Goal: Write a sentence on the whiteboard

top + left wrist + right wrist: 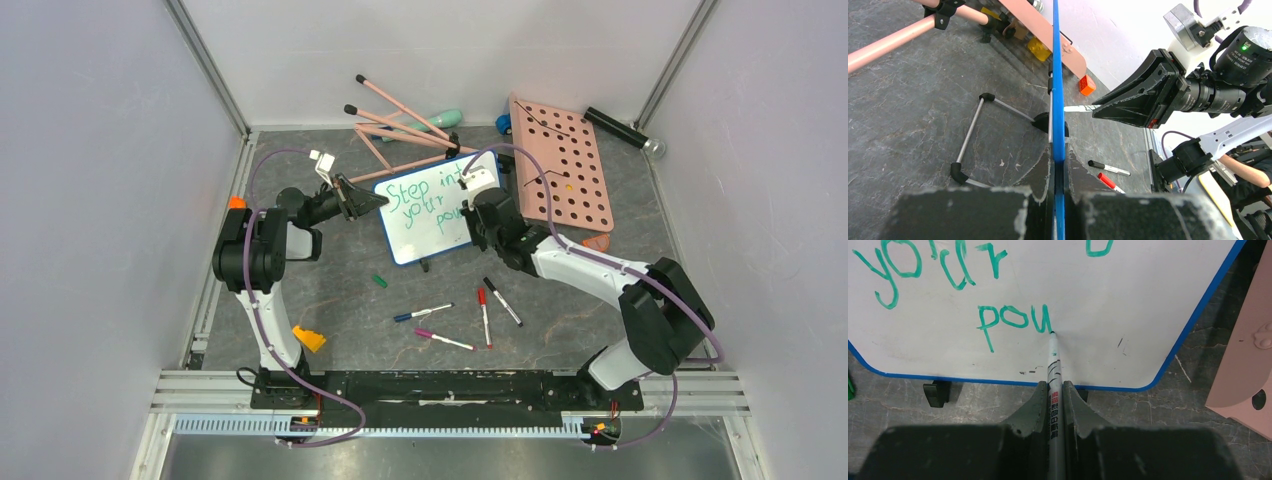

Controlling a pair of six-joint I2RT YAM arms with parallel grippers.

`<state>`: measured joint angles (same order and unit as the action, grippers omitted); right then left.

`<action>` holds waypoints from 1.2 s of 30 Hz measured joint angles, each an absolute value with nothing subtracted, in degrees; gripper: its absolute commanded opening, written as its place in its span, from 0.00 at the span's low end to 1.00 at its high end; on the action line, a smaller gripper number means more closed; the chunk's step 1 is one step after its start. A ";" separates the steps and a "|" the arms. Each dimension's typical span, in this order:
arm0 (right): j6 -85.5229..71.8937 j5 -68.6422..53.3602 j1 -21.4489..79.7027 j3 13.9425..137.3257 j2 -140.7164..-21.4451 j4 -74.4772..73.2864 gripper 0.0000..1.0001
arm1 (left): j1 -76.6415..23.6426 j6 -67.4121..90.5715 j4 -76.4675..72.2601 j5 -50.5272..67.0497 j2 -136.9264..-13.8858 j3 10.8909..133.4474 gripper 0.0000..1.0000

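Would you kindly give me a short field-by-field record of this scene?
board: whiteboard, standing on its feet
left end effector: shut on the board's blue edge
right end effector: shut on a marker, tip touching the board
writing: green, third line reads "pou", unfinished
spare markers: four, lying nearer the arm bases

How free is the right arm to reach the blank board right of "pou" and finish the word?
Probably yes. The right fingers hold the marker with its tip at the last letter, and the whiteboard beside it is bare up to the blue frame.
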<state>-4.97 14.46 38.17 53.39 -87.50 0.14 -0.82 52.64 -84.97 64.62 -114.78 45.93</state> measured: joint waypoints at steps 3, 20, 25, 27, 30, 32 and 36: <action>-4.99 14.50 37.89 53.43 -87.50 0.08 0.00 | -0.82 52.64 -84.97 64.60 -114.78 45.93 0.02; -5.15 15.09 36.73 56.16 -87.26 -0.56 0.00 | -0.82 52.64 -84.97 64.62 -114.78 45.95 0.02; -5.34 15.31 36.71 53.52 -83.59 -0.43 0.00 | -0.82 52.64 -84.97 64.62 -114.78 45.95 0.02; -5.34 15.35 36.56 52.75 -82.46 -0.36 0.00 | -0.82 52.64 -84.97 64.62 -114.78 45.95 0.02; -5.37 15.33 36.23 52.40 -82.15 -0.19 0.00 | -0.82 52.64 -84.97 64.62 -114.78 45.95 0.02; -5.37 15.31 36.12 52.29 -82.19 -0.10 0.00 | -0.82 52.64 -84.97 64.62 -114.78 45.98 0.02; -5.37 15.05 36.07 52.29 -82.63 0.01 0.00 | -0.82 52.64 -84.97 64.62 -114.78 45.98 0.02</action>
